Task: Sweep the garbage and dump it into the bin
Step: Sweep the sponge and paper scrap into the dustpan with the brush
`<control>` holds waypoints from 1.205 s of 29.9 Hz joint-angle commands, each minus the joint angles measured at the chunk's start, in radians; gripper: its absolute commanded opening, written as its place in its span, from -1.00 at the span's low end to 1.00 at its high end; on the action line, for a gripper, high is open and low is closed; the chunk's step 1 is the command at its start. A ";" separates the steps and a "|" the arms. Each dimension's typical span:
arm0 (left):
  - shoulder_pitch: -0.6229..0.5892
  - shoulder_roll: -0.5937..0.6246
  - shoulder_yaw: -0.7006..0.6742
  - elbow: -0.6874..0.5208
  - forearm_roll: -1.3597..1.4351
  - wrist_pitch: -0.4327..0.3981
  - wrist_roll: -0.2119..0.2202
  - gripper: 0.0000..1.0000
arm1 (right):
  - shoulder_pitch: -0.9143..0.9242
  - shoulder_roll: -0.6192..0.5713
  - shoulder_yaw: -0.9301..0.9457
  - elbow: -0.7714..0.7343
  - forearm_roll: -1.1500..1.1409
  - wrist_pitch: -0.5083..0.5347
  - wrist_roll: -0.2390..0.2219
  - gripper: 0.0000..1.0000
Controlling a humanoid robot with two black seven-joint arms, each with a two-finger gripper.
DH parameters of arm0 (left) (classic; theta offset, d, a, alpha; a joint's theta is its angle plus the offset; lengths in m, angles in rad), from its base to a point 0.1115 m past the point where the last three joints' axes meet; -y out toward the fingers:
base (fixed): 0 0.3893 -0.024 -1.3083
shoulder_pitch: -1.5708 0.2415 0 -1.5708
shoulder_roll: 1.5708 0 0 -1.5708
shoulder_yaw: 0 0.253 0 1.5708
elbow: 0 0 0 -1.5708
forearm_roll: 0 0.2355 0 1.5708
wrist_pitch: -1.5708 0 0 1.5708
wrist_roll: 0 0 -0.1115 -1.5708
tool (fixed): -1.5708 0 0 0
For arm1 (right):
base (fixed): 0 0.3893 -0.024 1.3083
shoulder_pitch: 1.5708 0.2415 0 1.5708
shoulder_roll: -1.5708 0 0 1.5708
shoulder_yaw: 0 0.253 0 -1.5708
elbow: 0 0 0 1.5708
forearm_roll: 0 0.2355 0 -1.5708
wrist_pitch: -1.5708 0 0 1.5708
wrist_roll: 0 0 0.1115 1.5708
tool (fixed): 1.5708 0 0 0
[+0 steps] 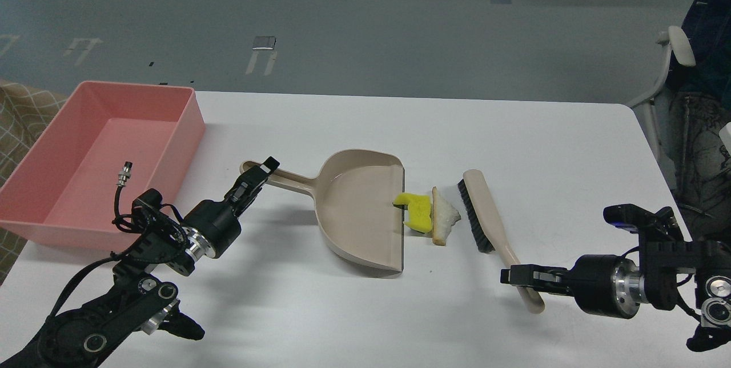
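Note:
A yellow sponge chunk (pixel 417 211) lies at the open lip of the beige dustpan (pixel 360 208), partly over its edge. The white bread slice (pixel 443 219) lies on the table just right of it. My left gripper (pixel 255 177) is shut on the dustpan's handle (pixel 285 178). My right gripper (pixel 517 276) is shut on the handle of a beige brush (pixel 490 214), whose black bristles stand just right of the bread slice. The pink bin (pixel 97 156) stands at the table's left edge and holds nothing.
The white table (pixel 365 128) ends at the far edge behind the dustpan. An office chair (pixel 674 71) stands off the table's right side. A patterned cloth shows at the far left.

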 commanded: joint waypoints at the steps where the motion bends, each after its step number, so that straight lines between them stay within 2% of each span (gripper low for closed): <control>1: 0.000 -0.001 0.000 0.000 0.003 0.000 0.000 -1.00 | 0.004 0.027 -0.002 -0.006 0.004 0.018 0.004 -1.00; 4: -0.001 -0.004 0.000 0.000 0.003 0.000 0.000 -1.00 | 0.010 0.034 0.000 -0.020 0.007 0.031 0.009 -1.00; 14: -0.001 -0.004 -0.002 0.000 0.003 0.000 0.000 -1.00 | 0.061 0.244 0.000 -0.132 0.067 0.041 0.020 -1.00; 21: -0.001 -0.007 0.000 -0.002 0.003 0.000 0.002 -1.00 | 0.098 0.335 -0.002 -0.158 0.105 0.041 0.020 -1.00; 36: -0.001 -0.010 -0.002 -0.002 0.001 -0.002 0.000 -1.00 | 0.168 0.349 0.000 -0.157 0.151 0.041 0.020 -1.00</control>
